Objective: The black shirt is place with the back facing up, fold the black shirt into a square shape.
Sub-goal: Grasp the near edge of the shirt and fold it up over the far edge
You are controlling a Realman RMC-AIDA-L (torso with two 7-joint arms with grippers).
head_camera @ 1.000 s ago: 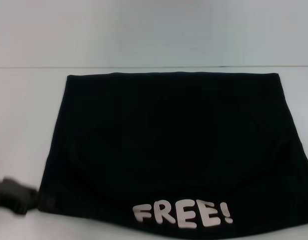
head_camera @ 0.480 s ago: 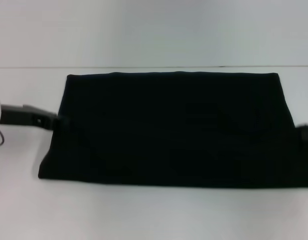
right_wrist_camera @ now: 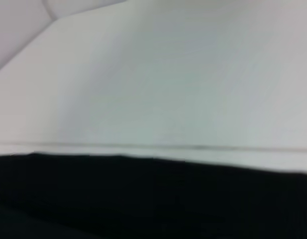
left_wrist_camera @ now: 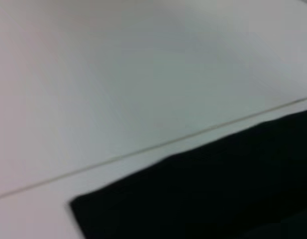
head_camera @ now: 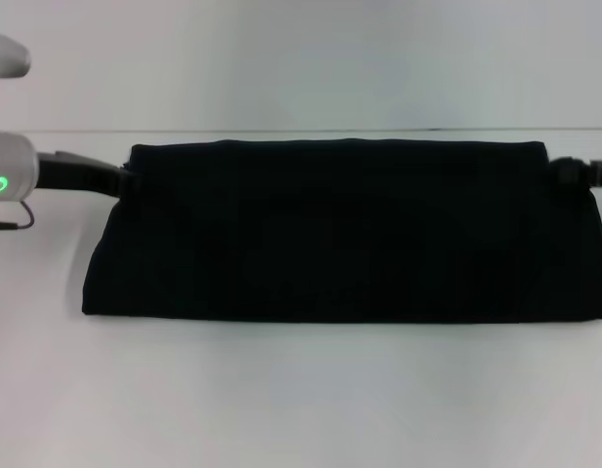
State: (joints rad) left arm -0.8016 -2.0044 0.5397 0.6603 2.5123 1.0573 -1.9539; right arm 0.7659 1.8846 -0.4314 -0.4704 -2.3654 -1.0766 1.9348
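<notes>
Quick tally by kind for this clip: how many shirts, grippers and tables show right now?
Black shirt: 1
Grippers: 2, the left gripper and the right gripper, at the shirt's far corners
White table: 1
Total: 4

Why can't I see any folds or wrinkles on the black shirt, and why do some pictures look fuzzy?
In the head view the black shirt is so dark that it shows as one flat patch, with only its edges plain against the pale table. The left wrist view is soft and out of focus, its shirt edge smeared. The right wrist view is just as blurry.
</notes>
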